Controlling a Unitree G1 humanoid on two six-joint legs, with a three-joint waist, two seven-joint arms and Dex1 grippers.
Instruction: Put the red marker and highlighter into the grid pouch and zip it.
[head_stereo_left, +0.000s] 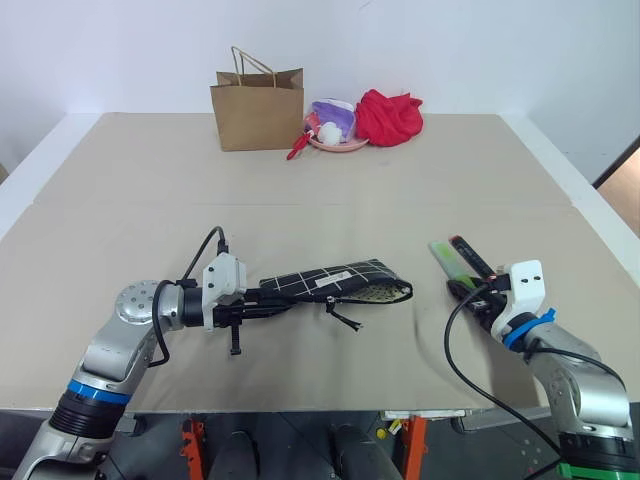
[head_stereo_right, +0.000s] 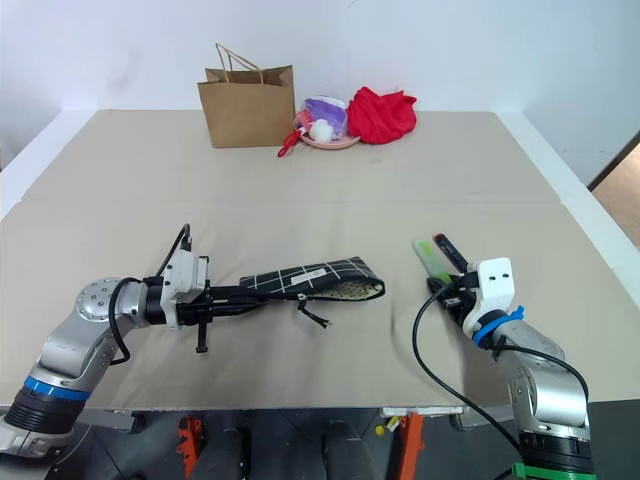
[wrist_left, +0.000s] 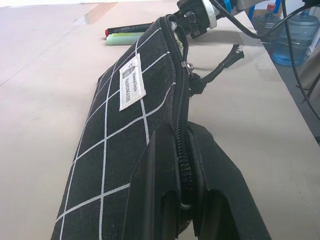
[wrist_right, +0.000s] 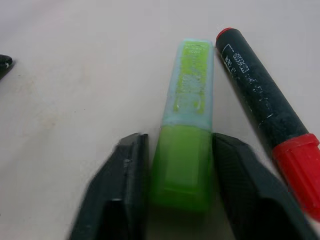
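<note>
Left eye view first: we've got our left gripper (head_stereo_left: 262, 306) clamped tight on one end of the pouch (head_stereo_left: 335, 281), which sticks out sideways over the table (head_stereo_left: 300, 190) with its open mouth facing our right side. Over on the right, our right gripper (head_stereo_left: 468, 288) sits at the near ends of the highlighter (head_stereo_left: 446, 259) and marker (head_stereo_left: 469, 254), which lie side by side on the table. A paper bag (head_stereo_left: 257, 108), a pink bowl (head_stereo_left: 337, 141) and a red cloth (head_stereo_left: 388, 116) are way back at the far edge.

Left wrist view: both fingers (wrist_left: 155, 195) pinch the pouch right along the zipper (wrist_left: 182, 125), label up, pull dangling.

Right wrist view: our fingers (wrist_right: 125, 185) straddle the highlighter's bright green end, pressed close on both sides, so we're gripping it, though it's still flat on the table. The marker lies just beside the outer finger, untouched.
</note>
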